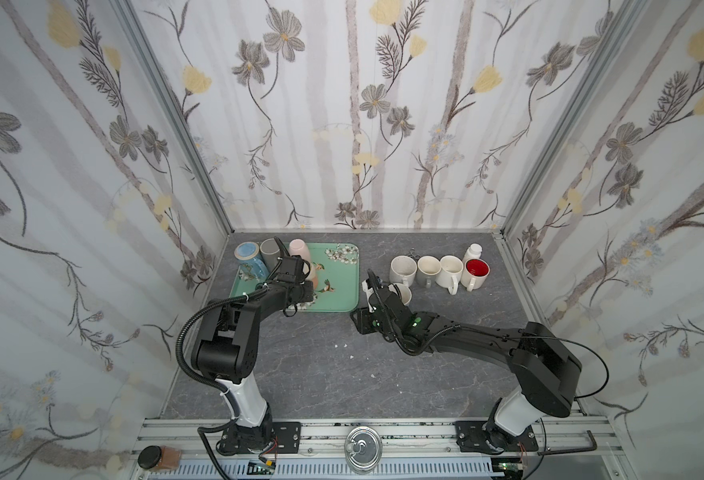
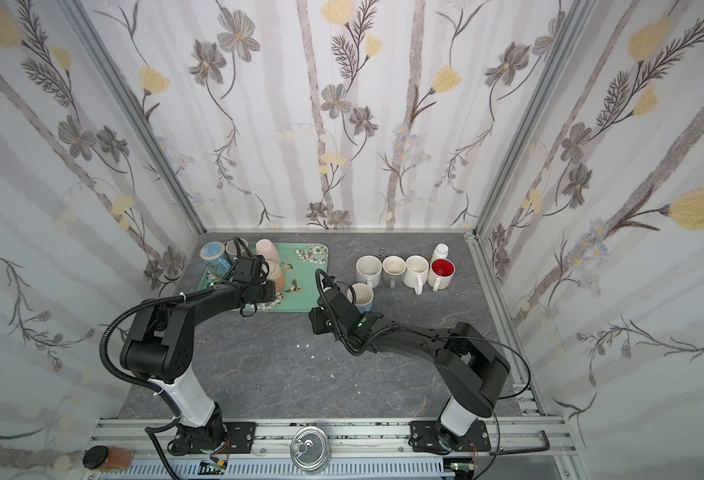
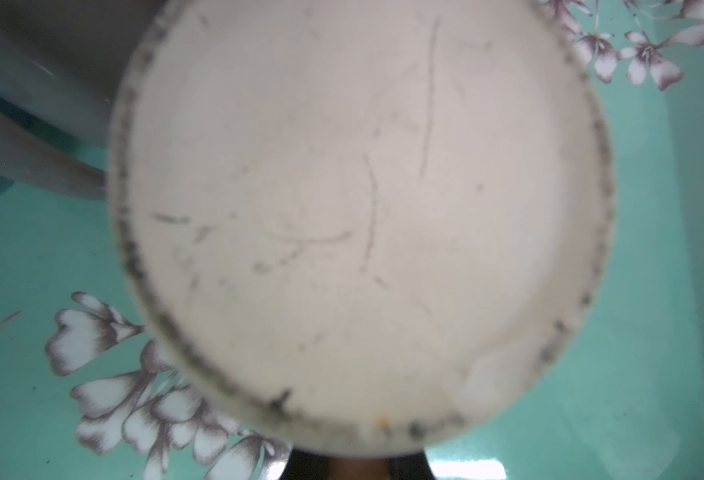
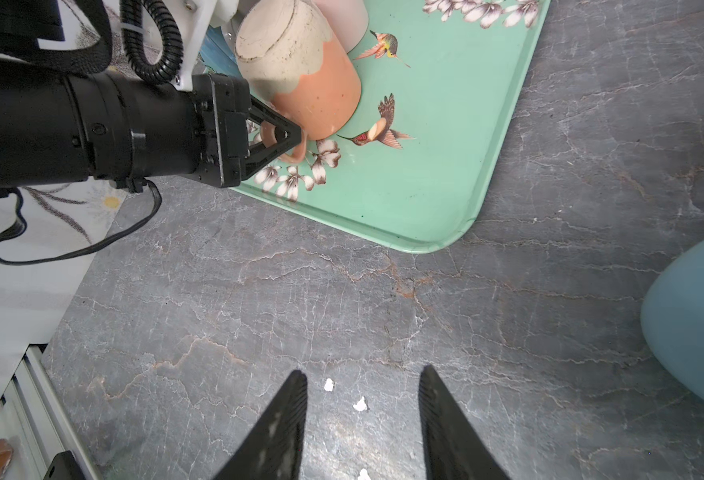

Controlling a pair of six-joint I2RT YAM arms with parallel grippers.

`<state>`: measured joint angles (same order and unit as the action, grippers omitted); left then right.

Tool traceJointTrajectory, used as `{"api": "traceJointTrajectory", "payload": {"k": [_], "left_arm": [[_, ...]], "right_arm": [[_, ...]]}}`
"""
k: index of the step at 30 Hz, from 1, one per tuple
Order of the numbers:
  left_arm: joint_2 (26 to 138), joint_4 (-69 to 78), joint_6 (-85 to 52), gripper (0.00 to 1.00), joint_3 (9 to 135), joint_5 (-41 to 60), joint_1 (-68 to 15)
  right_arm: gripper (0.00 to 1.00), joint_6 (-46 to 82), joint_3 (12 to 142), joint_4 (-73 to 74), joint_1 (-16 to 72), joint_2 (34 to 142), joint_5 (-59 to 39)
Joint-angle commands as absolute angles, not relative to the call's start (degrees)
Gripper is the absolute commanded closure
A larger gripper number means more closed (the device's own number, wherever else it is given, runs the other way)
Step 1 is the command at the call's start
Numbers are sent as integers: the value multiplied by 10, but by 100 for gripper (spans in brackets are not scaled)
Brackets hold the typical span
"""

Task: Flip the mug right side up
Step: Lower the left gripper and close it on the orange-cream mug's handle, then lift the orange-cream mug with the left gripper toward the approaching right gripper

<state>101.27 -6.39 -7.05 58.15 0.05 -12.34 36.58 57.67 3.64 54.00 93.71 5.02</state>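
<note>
Left hand (image 4: 290,137) clamping shut on handle (image 4: 295,157) of orange-and-cream ceramic mug (image 4: 300,70), sitting base-up on mint-green floral tray (image 4: 425,166) (right hand (image 4: 361,372) hanging open, empty); lifting, flipping remaining.

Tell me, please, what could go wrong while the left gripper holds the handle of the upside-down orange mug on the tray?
1. The left gripper pinches only the thin handle of the orange mug. During the turn the mug might swing on it or slip out.
2. The pink mug stands close beside it on the tray, so a wide turn could knock it over.
</note>
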Motion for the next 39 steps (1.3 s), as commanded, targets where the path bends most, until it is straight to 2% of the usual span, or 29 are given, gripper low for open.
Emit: {"api": "traceJointTrajectory", "payload": {"k": [1, 7, 21, 39], "left_arm": [[1005, -67, -59, 100, 583, -3, -138], [969, -13, -62, 100, 561, 6, -160], [873, 153, -140, 100, 476, 118, -162], [745, 380, -321, 100, 460, 326, -161]], "right_arm": [[55, 368, 573, 52, 540, 930, 54], [55, 369, 567, 52, 537, 919, 59], [56, 383, 561, 69, 527, 895, 51], [55, 440, 544, 222, 426, 794, -96]]}}
